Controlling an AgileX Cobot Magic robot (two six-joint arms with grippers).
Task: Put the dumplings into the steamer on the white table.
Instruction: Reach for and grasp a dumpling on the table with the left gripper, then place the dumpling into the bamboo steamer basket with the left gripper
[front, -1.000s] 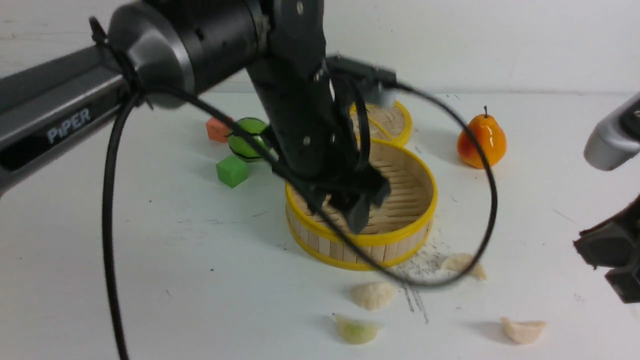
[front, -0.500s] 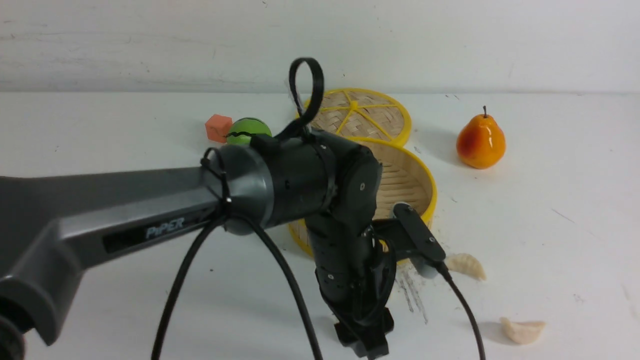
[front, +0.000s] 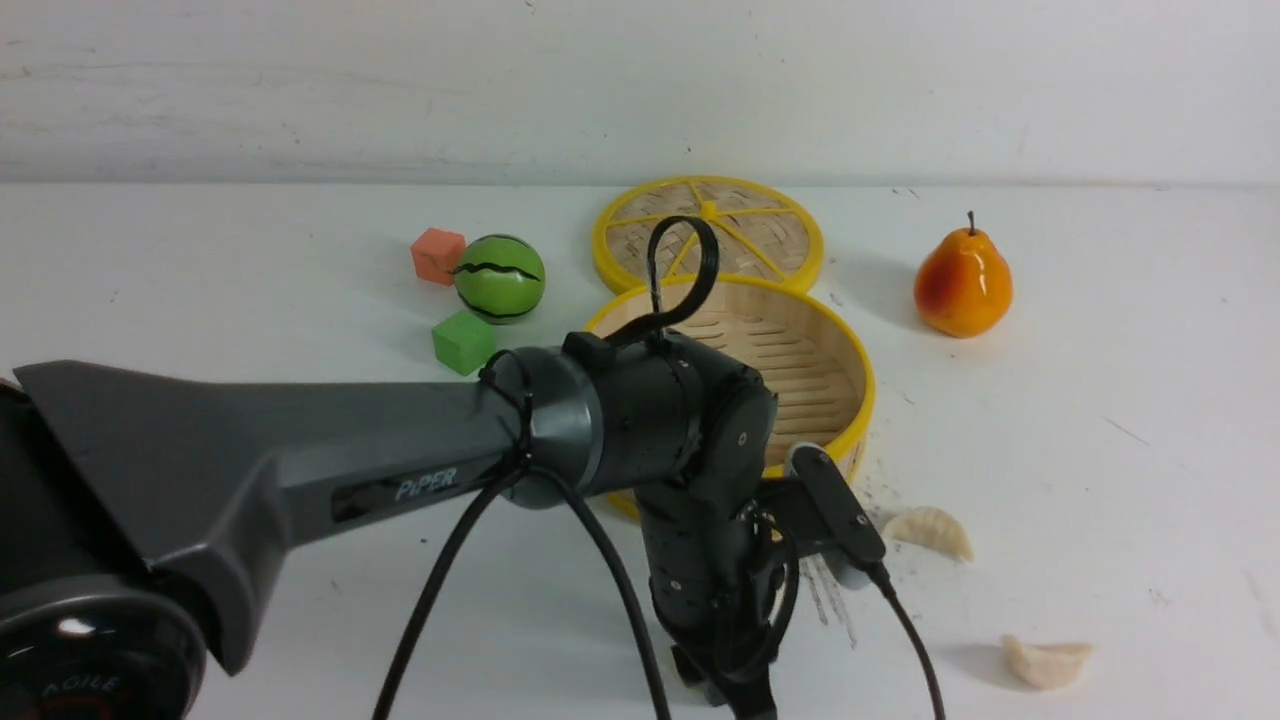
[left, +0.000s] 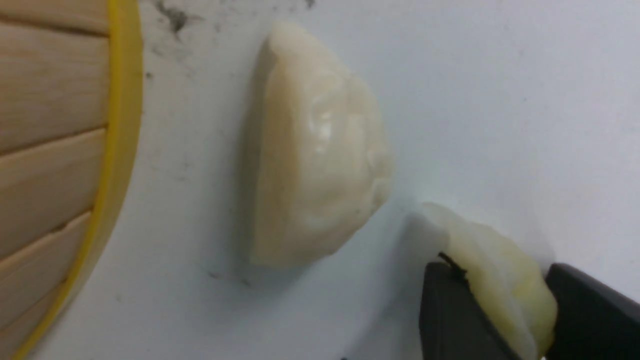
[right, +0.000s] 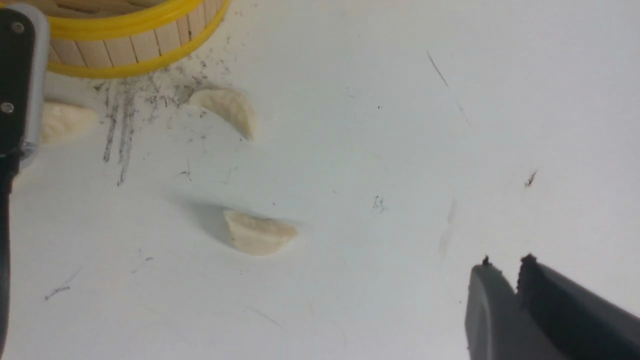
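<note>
The steamer stands mid-table, and nothing shows on the part of its slatted floor that I can see. My left arm reaches down in front of it, and its wrist hides most of the left gripper. In the left wrist view the left gripper is shut on a pale green-tinged dumpling at the white table. A cream dumpling lies beside it, near the steamer's wall. Two more dumplings lie to the right. My right gripper hangs slightly open and empty above bare table, away from the dumplings.
The woven lid lies behind the steamer. A pear stands at the back right. A watermelon ball, a green cube and an orange cube sit at the back left. Dark scuffs mark the table by the steamer.
My left arm swung from above the steamer down to the table in front of it, and its jaws closed on the green-tinged dumpling. The right arm left the front view.
</note>
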